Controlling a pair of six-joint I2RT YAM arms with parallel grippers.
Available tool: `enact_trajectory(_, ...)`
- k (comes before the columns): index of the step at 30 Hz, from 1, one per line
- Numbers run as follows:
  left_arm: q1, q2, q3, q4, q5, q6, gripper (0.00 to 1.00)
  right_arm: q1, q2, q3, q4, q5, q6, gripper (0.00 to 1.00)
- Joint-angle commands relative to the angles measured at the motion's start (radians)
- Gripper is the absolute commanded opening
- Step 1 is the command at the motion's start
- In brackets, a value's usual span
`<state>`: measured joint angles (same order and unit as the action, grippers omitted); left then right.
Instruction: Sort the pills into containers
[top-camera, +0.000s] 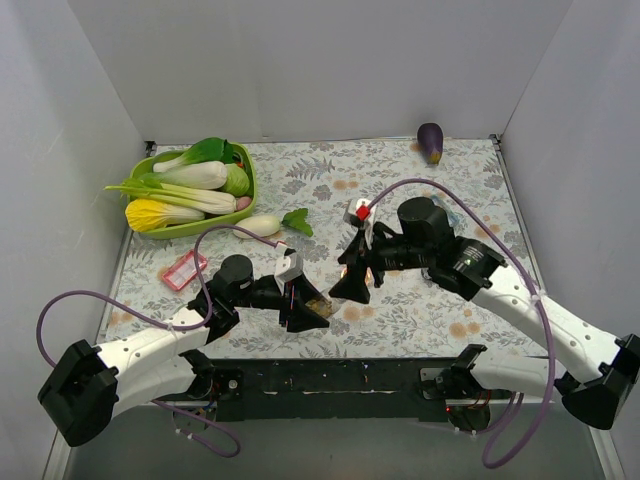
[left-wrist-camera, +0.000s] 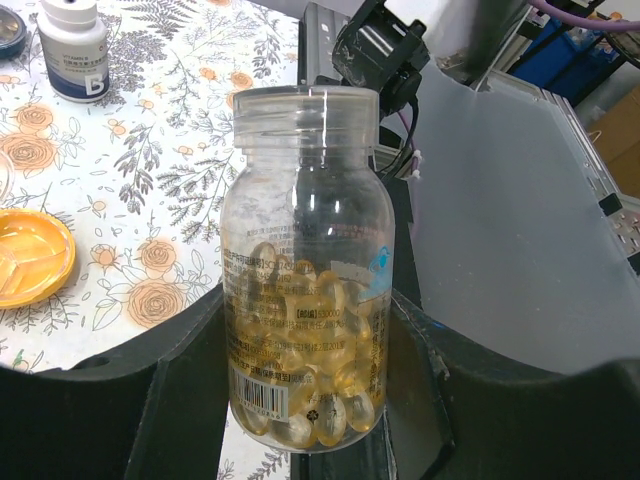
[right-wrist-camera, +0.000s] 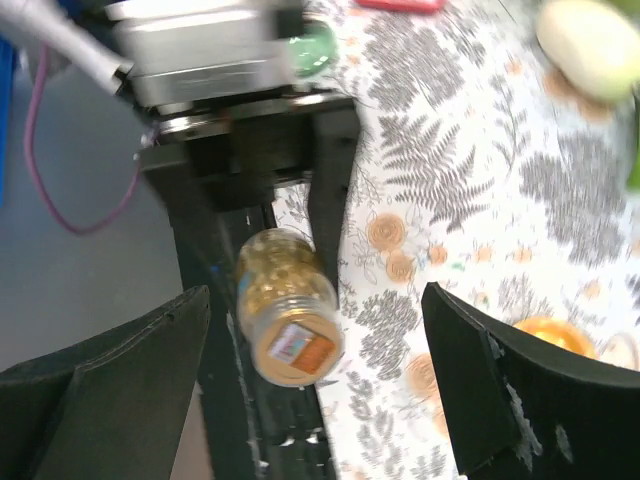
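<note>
Left jaws are clamped on a clear pill bottle (left-wrist-camera: 305, 270) with a clear cap on it, roughly half full of yellow softgel pills (left-wrist-camera: 300, 370). It's held around the middle of the counter's (top-camera: 420, 320) near edge. Right jaws are spread wide with nothing in them, close to the bottle on its right side. The amber dish (left-wrist-camera: 30, 255) sits flat on the counter near the bottle, not touching it; can't tell if there's anything in it. A white bottle (left-wrist-camera: 75, 45) stands further off. A green tray (top-camera: 245, 195) of veggies sits in the far left corner, and an eggplant (top-camera: 430, 142) is by the far edge.
</note>
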<state>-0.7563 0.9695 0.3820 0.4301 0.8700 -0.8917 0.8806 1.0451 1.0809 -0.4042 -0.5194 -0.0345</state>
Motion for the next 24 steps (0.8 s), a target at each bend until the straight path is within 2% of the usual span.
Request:
enact_trajectory(1, 0.003, -0.021, -0.003, 0.036, -0.017, -0.004, 0.00, -0.087, 0.033, -0.018, 0.021, -0.007, 0.386, 0.92)
enact_trajectory(15, 0.003, -0.031, -0.011, 0.029, -0.042, 0.010, 0.00, -0.100, 0.069, -0.044, 0.019, -0.140, 0.372, 0.80)
enact_trajectory(24, 0.003, -0.023, 0.003, 0.033, -0.058, 0.017, 0.00, -0.089, 0.085, -0.064, 0.007, -0.149, 0.358, 0.73)
